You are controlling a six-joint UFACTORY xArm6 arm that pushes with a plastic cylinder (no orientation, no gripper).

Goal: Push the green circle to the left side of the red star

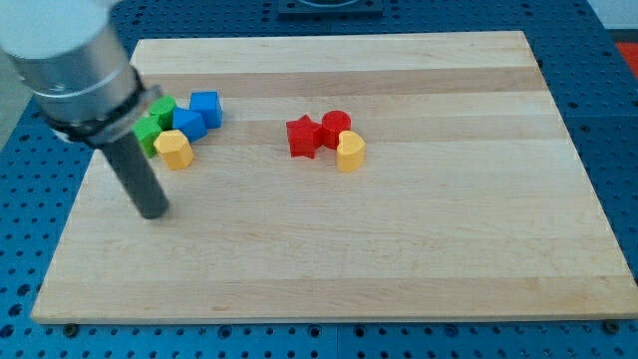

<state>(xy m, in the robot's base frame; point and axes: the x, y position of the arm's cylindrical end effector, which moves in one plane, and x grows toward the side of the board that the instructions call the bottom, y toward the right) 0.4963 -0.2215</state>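
The red star (302, 137) lies near the board's middle, touching a second red block (336, 127) on its right. Two green blocks sit in a cluster at the view's left: one (163, 111) higher up and one (148, 134) lower left, partly hidden by my arm. The higher of them is the circle. My tip (154, 212) rests on the board below the cluster, just below and left of a yellow block (175, 150), apart from it.
Two blue blocks (205, 106) (188, 124) sit right of the green ones in the cluster. A yellow heart-like block (350, 152) touches the red pair at lower right. The wooden board (419, 249) lies on a blue perforated table.
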